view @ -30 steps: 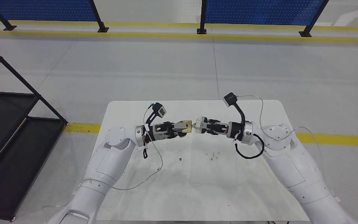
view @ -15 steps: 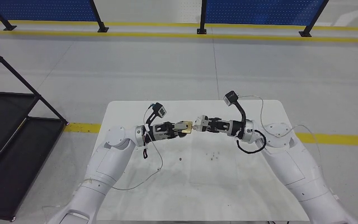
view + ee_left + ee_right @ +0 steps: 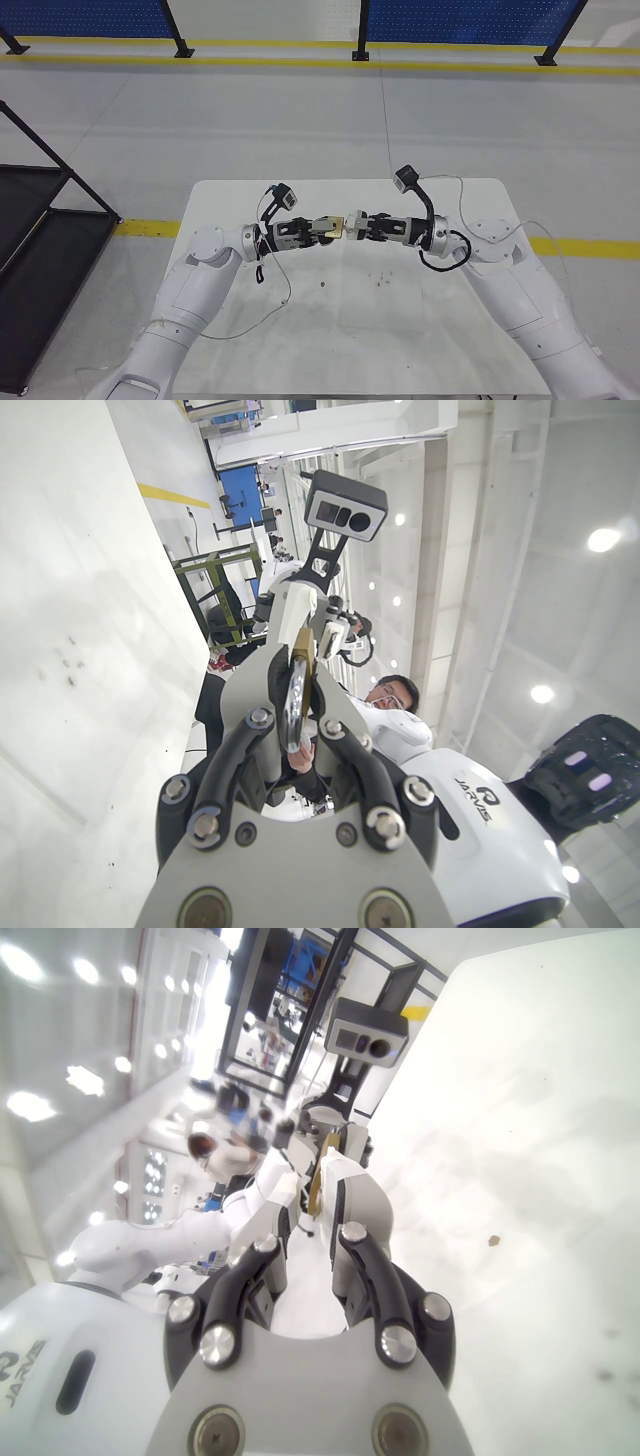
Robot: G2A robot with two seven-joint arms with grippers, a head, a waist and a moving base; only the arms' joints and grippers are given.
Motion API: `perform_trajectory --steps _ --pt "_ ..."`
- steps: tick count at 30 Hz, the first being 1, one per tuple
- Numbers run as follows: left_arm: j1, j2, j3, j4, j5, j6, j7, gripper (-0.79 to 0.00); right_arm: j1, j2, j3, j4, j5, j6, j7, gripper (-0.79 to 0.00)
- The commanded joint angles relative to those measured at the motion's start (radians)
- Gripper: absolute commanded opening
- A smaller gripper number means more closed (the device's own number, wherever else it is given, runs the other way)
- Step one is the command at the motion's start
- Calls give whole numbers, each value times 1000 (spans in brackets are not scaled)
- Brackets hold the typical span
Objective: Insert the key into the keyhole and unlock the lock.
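Brass lock (image 3: 335, 224), key (image 3: 314, 1193) in pincers (image 3: 327, 228) (image 3: 355, 224), tip-to-tip

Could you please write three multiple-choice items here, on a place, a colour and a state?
1. Where is the lock? A. held above the table between both arms B. on the floor C. in a drawer
2. What colour is its body? A. red B. blue C. brass
3. How is the left tool? A. open, empty B. shut on the lock C. lying flat
Answers: 1 A, the top view shows it where the arm tips meet; 2 C, brass shows in the left wrist view; 3 B, that view shows it clamped around the lock.
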Motion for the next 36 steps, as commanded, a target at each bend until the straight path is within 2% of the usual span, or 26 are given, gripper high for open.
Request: perform_trajectory --steps 1,10,19,27,36 --pt "0 0 0 0 0 0 0 -785 -4 0 2 -5 -1 2 0 -714" --pt "0 0 0 0 0 0 0 -785 -24 3 20 -30 -13 22 -12 -785" --pt "0 0 0 0 0 0 0 -785 -21 0 22 -47 -6 114 -18 -785" --pt "0 0 0 0 0 0 0 -785 -18 -2 31 -54 72 209 18 -785" --pt "0 0 0 0 0 0 0 -785 -21 -5 44 -53 114 280 5 -785"
